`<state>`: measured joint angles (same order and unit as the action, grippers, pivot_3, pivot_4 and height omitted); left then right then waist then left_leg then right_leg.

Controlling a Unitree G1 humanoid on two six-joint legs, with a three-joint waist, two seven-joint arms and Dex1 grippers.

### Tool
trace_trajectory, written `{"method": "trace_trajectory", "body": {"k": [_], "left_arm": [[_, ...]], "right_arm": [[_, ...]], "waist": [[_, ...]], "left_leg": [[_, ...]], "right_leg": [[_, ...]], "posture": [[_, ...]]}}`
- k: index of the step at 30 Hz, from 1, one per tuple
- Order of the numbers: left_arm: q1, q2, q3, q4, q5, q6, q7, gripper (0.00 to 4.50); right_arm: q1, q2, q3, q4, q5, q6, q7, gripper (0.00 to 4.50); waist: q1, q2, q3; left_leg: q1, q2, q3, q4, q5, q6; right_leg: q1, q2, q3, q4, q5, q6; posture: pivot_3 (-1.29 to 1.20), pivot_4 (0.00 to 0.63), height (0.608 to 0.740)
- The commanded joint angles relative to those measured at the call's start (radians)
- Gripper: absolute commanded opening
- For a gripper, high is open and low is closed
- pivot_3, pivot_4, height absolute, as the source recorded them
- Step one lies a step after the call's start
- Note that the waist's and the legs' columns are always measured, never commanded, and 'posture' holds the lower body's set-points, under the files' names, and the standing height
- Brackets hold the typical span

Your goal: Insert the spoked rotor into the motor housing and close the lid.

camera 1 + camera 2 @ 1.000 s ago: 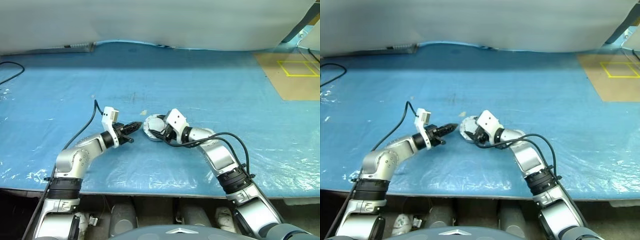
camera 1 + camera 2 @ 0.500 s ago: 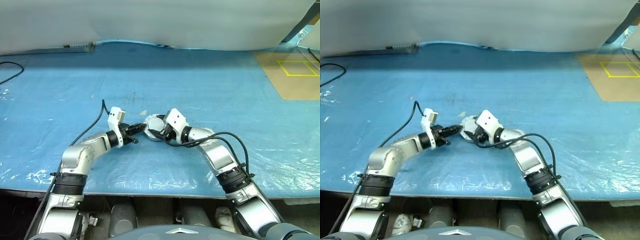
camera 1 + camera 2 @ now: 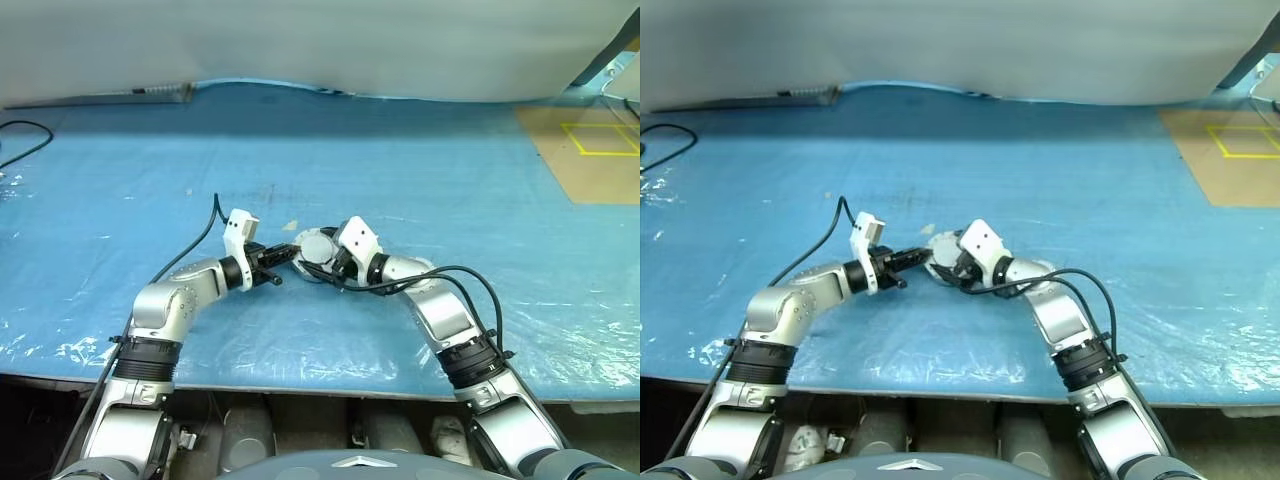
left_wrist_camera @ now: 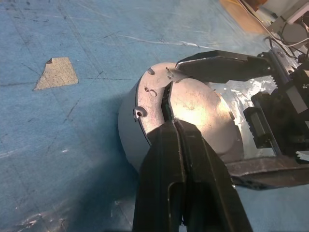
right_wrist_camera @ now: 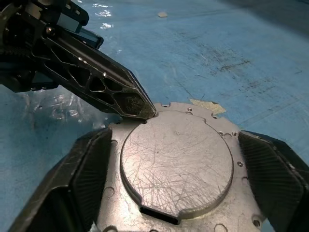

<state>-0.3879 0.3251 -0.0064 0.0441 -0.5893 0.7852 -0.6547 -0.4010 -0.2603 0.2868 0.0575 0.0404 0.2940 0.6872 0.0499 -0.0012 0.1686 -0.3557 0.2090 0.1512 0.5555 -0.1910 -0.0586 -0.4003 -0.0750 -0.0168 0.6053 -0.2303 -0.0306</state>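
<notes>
I see the motor housing [image 4: 159, 121] sitting near the middle of the desk [image 3: 420, 160], well back from its front edge, with the lid [image 5: 176, 164] already seated on top. My right gripper [image 5: 178, 179] straddles the housing, fingers spread wide at its flanks; I cannot tell whether they press it. My left gripper [image 4: 176, 126] is closed, empty, tips touching the lid's rim. It looks rigid, heavy, smooth metal, likely slippery, so I'd grip the cylindrical wall.
</notes>
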Motion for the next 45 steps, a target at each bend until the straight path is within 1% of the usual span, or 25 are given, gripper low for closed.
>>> {"method": "trace_trajectory", "body": {"k": [1,4,7,9,14,18,22,25,29,32,35,40,43,44,45], "left_arm": [[0.004,-0.006,-0.028,0.016,0.022,0.012,-0.006,0.00],[0.007,-0.009,-0.023,0.011,0.021,0.017,-0.007,0.00],[0.019,-0.006,-0.021,0.001,0.020,0.018,-0.010,0.00],[0.023,-0.004,-0.022,-0.004,0.021,0.018,-0.014,0.00],[0.027,-0.002,-0.028,-0.017,0.022,0.020,-0.023,0.00],[0.026,-0.006,-0.035,-0.017,0.030,0.013,-0.030,0.00],[0.030,-0.011,-0.039,-0.024,0.033,0.013,-0.036,0.00],[0.034,-0.014,-0.039,-0.028,0.034,0.014,-0.036,0.00],[0.038,-0.019,-0.043,-0.031,0.039,0.013,-0.034,0.00],[0.038,-0.021,-0.046,-0.031,0.042,0.013,-0.035,0.00],[0.038,-0.023,-0.047,-0.029,0.045,0.011,-0.038,0.00],[0.040,-0.025,-0.050,-0.028,0.052,0.011,-0.042,0.00],[0.039,-0.027,-0.048,-0.028,0.055,0.013,-0.046,0.00],[0.040,-0.027,-0.047,-0.029,0.056,0.014,-0.047,0.00],[0.040,-0.027,-0.046,-0.029,0.057,0.014,-0.048,0.00]], "right_arm": [[0.051,-0.018,-0.014,-0.036,0.049,0.063,0.040,4.46],[0.068,-0.012,-0.042,-0.096,0.110,0.093,0.061,4.46],[0.069,0.021,-0.122,-0.146,0.203,0.148,0.036,4.46],[0.066,0.033,-0.160,-0.158,0.237,0.181,0.014,4.46],[0.034,0.063,-0.266,-0.144,0.321,0.378,-0.097,4.46],[0.016,0.069,-0.315,-0.133,0.370,0.509,-0.151,4.46],[0.017,0.072,-0.344,-0.128,0.427,0.640,-0.171,4.46],[0.021,0.089,-0.388,-0.137,0.508,0.742,-0.174,4.46],[0.018,0.126,-0.454,-0.133,0.612,0.879,-0.196,4.46],[0.016,0.172,-0.514,-0.125,0.673,0.948,-0.235,4.46],[0.006,0.214,-0.575,-0.107,0.713,0.997,-0.278,3.90],[-0.015,0.280,-0.693,-0.066,0.792,1.071,-0.341,2.20],[-0.013,0.295,-0.733,-0.062,0.829,1.111,-0.367,1.52],[-0.010,0.295,-0.740,-0.063,0.837,1.122,-0.371,1.22],[-0.004,0.293,-0.740,-0.067,0.840,1.133,-0.374,1.14]], "waist": [[0.003,0.000,0.000],[0.004,0.000,0.000],[0.005,0.000,0.000],[0.005,0.000,0.000],[0.008,0.000,0.000],[0.012,0.000,0.000],[0.018,0.000,0.000],[0.020,0.000,0.000],[0.021,0.000,0.000],[0.021,0.000,0.000],[0.021,0.000,0.000],[0.021,0.001,0.000],[0.023,0.002,-0.001],[0.025,0.002,-0.001],[0.025,0.002,-0.001]], "left_leg": [[0.000,0.000,0.000,-0.001,0.000,0.000],[-0.001,0.000,0.000,-0.003,0.000,0.000],[-0.002,0.000,-0.001,-0.003,0.000,0.000],[-0.003,-0.001,-0.001,-0.003,0.000,0.000],[-0.004,-0.001,-0.001,-0.003,0.000,0.000],[-0.004,-0.001,-0.001,-0.004,0.000,0.000],[-0.004,-0.001,-0.001,-0.005,0.000,-0.001],[-0.004,-0.001,-0.001,-0.005,0.000,-0.001],[-0.004,-0.001,-0.001,-0.005,0.000,-0.001],[-0.004,-0.001,-0.001,-0.005,0.001,-0.001],[-0.004,-0.001,-0.001,-0.005,0.001,-0.001],[-0.003,-0.001,-0.001,-0.006,0.001,-0.001],[-0.003,-0.001,-0.001,-0.006,0.001,-0.001],[-0.003,-0.001,-0.001,-0.006,0.001,-0.001],[-0.003,-0.001,-0.001,-0.006,0.001,-0.001]], "right_leg": [[0.000,0.000,0.000,0.000,0.000,0.000],[-0.001,0.000,0.000,-0.001,-0.001,0.001],[-0.002,0.000,0.000,-0.001,-0.001,0.001],[-0.003,0.000,0.000,-0.001,-0.001,0.001],[-0.003,0.000,0.000,-0.001,-0.001,0.001],[-0.004,0.000,-0.001,-0.001,-0.001,0.001],[-0.004,0.000,-0.001,-0.001,-0.001,0.001],[-0.004,0.000,-0.001,-0.001,-0.001,0.001],[-0.004,0.000,-0.001,-0.001,-0.001,0.001],[-0.004,0.000,-0.001,-0.001,-0.001,0.001],[-0.004,0.000,-0.001,-0.001,-0.001,0.001],[-0.004,0.000,-0.001,-0.001,-0.001,0.001],[-0.004,0.000,-0.001,-0.001,-0.001,0.001],[-0.004,0.000,-0.001,-0.001,-0.001,0.001],[-0.004,-0.001,-0.001,-0.001,-0.001,0.001]], "posture": [[0.00,0.150,0.740],[0.00,0.150,0.740],[0.00,0.150,0.740],[0.00,0.150,0.740],[0.00,0.150,0.740],[0.00,0.150,0.740],[0.00,0.150,0.740],[0.00,0.150,0.740],[0.00,0.150,0.740],[0.00,0.150,0.740],[0.00,0.150,0.740],[0.00,0.150,0.740],[0.00,0.150,0.740],[0.00,0.150,0.740],[0.00,0.150,0.740]]}}
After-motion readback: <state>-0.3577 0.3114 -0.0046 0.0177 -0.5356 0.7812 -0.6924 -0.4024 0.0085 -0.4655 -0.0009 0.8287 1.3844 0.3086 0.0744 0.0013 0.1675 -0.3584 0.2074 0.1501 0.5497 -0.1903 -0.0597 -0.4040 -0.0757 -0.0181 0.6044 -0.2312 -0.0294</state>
